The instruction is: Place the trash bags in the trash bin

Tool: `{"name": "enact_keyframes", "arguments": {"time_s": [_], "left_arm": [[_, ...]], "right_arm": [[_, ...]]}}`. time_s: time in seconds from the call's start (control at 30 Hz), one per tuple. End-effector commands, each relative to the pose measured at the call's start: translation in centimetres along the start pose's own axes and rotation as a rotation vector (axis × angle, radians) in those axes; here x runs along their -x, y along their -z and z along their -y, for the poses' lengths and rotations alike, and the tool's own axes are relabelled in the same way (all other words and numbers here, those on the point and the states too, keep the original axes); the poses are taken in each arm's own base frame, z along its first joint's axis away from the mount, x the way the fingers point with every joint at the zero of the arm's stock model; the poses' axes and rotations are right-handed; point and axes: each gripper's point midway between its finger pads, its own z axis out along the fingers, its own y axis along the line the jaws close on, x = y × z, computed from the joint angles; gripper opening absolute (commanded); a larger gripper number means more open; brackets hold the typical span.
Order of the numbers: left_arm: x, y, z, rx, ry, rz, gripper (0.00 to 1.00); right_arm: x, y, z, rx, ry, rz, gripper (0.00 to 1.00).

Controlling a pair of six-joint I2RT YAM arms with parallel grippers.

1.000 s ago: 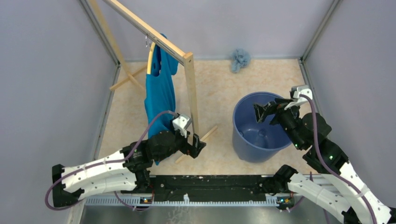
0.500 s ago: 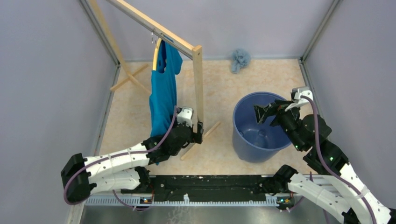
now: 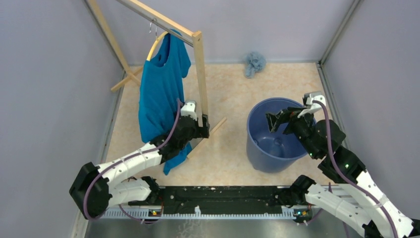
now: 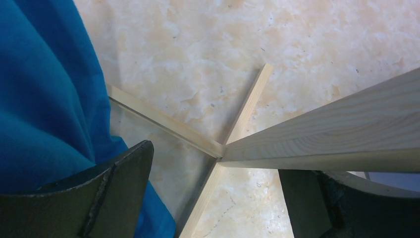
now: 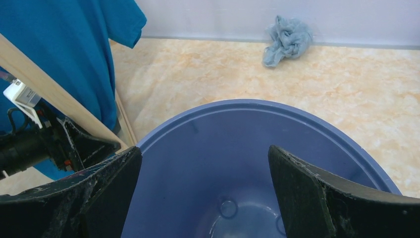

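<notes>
My right hand (image 3: 277,120) hangs released over the trash bin (image 3: 254,152), left hand (image 3: 203,130) released astride the rack post (image 3: 200,74); I'd fetch the far trash bags (image 3: 254,63) next.

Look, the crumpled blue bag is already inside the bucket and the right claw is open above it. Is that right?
Not quite. The trash bag is not inside the trash bin; the top view shows it crumpled on the floor by the back wall. The right gripper is open above the bin, as you said.
</notes>
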Motion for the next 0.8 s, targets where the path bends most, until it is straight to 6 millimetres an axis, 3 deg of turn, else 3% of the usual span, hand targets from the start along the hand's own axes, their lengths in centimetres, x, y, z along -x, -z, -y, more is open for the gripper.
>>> {"name": "enact_keyframes", "arguments": {"time_s": [0.0, 0.1, 0.2, 0.33, 0.57, 0.67, 0.77], "left_arm": [[2.9, -0.1, 0.2, -0.025, 0.028, 0.056, 0.98], [3.2, 1.9, 3.9, -0.244, 0.031, 0.018, 0.98], [2.1, 5.6, 7.4, -0.507, -0.006, -0.063, 0.99], [1.2, 10.0, 8.8, -0.689, -0.031, -0.127, 0.99], [1.3, 17.8, 12.1, -1.083, -0.029, -0.145, 0.99], [0.6, 18.9, 13.2, -1.183, -0.035, -0.117, 0.99], [-1.4, 18.0, 15.4, -1.153, -0.091, -0.081, 0.99]], "right_arm": [[0.6, -0.1, -0.6, 0.022, -0.011, 0.016, 0.99], [0.8, 0.0, -0.4, 0.013, -0.002, 0.018, 0.99], [1.0, 0.1, -0.2, 0.003, 0.01, 0.023, 0.99], [1.4, 0.0, 0.0, -0.007, 0.026, 0.034, 0.99], [1.8, 0.0, 0.1, -0.011, 0.037, 0.045, 0.99], [1.7, 0.0, 0.1, -0.012, 0.039, 0.043, 0.99], [1.9, 0.1, 0.1, -0.008, 0.035, 0.045, 0.99]]}}
